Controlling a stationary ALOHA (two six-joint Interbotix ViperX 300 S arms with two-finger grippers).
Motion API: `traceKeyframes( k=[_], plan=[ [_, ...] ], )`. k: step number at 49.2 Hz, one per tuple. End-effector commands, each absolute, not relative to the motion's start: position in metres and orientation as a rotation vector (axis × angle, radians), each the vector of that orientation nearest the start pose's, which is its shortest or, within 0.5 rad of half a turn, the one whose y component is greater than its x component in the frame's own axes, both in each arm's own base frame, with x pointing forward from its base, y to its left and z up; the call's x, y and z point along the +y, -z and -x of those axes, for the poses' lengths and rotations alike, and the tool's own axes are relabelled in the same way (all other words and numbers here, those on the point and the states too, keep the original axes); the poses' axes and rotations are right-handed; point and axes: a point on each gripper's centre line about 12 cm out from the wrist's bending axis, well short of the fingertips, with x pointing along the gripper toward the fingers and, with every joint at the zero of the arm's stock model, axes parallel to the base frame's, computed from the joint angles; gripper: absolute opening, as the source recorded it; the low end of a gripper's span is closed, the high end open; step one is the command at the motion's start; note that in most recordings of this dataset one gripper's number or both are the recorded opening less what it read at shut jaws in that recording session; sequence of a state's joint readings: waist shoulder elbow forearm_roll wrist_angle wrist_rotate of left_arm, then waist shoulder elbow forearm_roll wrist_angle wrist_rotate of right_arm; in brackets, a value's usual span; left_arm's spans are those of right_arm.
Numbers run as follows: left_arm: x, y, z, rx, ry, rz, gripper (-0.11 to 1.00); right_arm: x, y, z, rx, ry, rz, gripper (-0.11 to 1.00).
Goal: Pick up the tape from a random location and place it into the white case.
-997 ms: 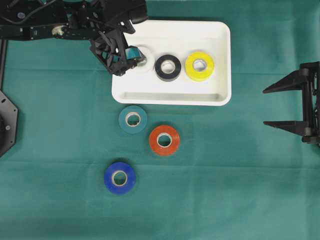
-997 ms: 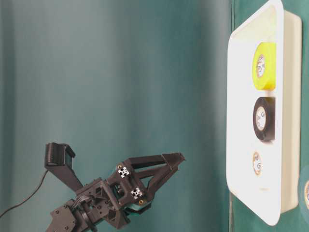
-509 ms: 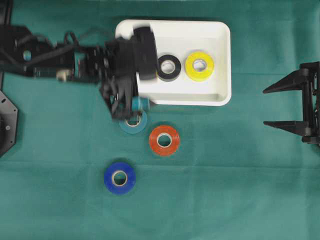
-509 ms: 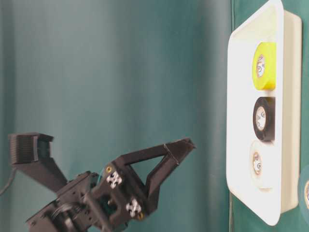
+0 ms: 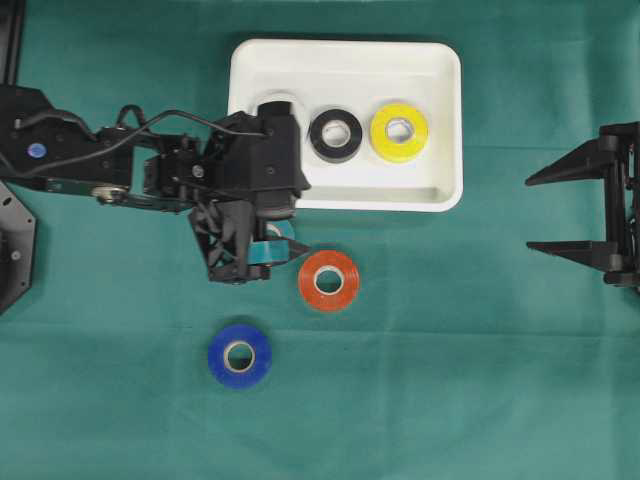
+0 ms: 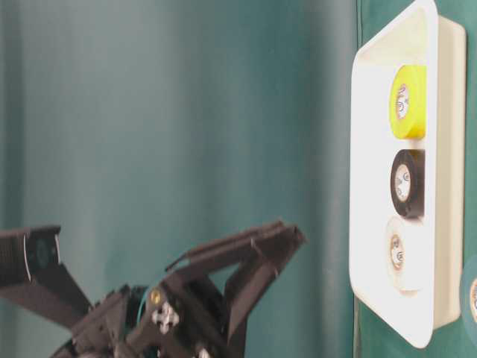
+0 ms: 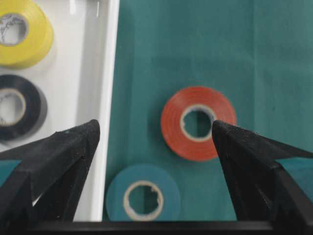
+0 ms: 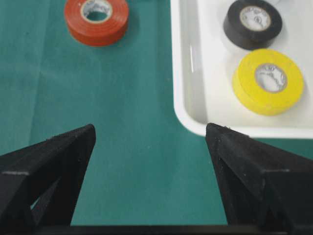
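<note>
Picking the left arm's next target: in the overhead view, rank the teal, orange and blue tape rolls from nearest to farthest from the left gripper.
1. Teal tape roll: right under the open left gripper, mostly hidden.
2. Orange tape roll: just to its right.
3. Blue tape roll: farthest, below it.

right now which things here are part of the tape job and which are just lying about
Job: white case; white tape, black tape, yellow tape inside; teal tape, orange tape, blue tape outside; left gripper.
Lying about: green cloth; idle right gripper.
</note>
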State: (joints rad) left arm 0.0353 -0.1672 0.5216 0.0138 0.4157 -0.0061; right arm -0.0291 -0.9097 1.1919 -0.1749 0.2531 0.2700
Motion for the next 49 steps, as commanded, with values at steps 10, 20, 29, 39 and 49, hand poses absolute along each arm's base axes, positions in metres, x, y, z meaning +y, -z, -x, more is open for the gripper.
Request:
traceKeyframes(
  k=[10, 20, 29, 39, 49],
  plan=[
    [0.011, -0.272, -0.342, 0.6, -0.033, 0.003, 0.96, -0.01, -0.232, -0.197, 0.479, 0.093, -0.099, 0.86],
    [0.011, -0.277, -0.306, 0.474, -0.034, 0.003, 0.97, -0.01, -0.236, -0.198, 0.47, 0.092, -0.096, 0.86],
    [0.012, -0.284, -0.278, 0.407, -0.041, 0.004, 0.96, -0.01, -0.24, -0.199, 0.447, 0.088, -0.084, 0.86],
    [0.012, -0.291, -0.255, 0.35, -0.046, 0.005, 0.96, -0.01, -0.253, -0.204, 0.378, 0.075, -0.074, 0.86],
    [0.011, -0.291, -0.235, 0.313, -0.046, 0.003, 0.96, -0.009, -0.261, -0.205, 0.342, 0.068, -0.067, 0.86]
  ],
)
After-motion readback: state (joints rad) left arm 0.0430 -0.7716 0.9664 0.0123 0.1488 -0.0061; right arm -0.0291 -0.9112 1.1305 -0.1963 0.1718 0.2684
